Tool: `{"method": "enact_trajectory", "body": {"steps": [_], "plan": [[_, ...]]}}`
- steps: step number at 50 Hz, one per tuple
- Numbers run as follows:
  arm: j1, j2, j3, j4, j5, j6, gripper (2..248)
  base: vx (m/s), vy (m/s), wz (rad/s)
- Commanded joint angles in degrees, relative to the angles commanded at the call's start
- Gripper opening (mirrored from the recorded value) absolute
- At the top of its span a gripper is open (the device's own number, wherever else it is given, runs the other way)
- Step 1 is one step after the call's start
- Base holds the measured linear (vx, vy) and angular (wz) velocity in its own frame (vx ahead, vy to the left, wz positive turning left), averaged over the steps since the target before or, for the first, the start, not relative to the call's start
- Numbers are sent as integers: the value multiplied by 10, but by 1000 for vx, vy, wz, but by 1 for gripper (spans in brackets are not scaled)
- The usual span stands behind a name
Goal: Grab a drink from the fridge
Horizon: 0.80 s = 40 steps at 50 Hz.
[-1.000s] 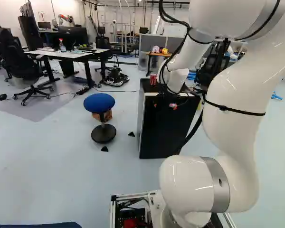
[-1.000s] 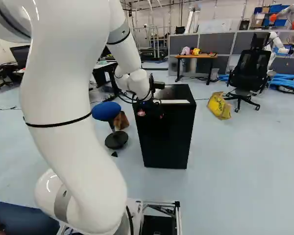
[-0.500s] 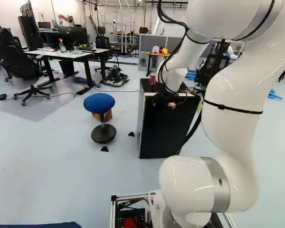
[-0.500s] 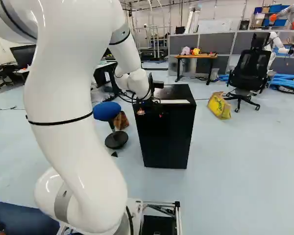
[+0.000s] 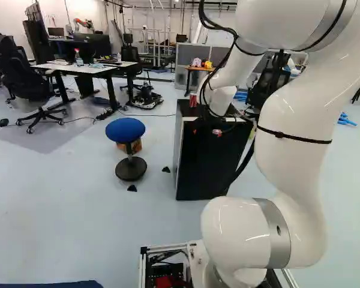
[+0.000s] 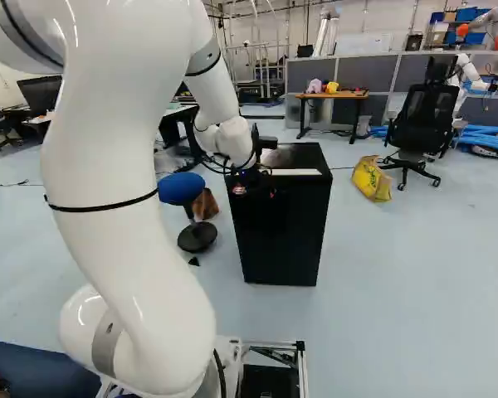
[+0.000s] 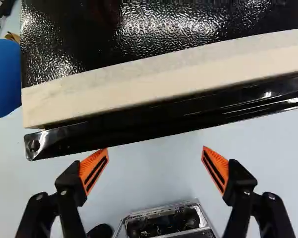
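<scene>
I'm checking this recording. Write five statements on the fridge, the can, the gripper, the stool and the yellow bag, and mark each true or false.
1. A red can stands on top of the black fridge. True.
2. The gripper is closed on a drink. False: its fingers stand apart with nothing gripped between them.
3. The yellow bag is on the floor near a black office chair. True.
4. The stool has a red seat. False: its seat is blue.
5. The fridge door is swung wide open. False: it looks shut against the fridge's front.
</scene>
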Motion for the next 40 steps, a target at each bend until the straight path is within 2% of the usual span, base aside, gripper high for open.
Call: {"method": "enact_trajectory", "body": {"steps": [20, 40], "plan": [[0, 2, 3, 0, 11, 0, 247, 0, 0, 0], [-4, 46, 55, 0, 11, 0, 247, 0, 0, 0]]}}
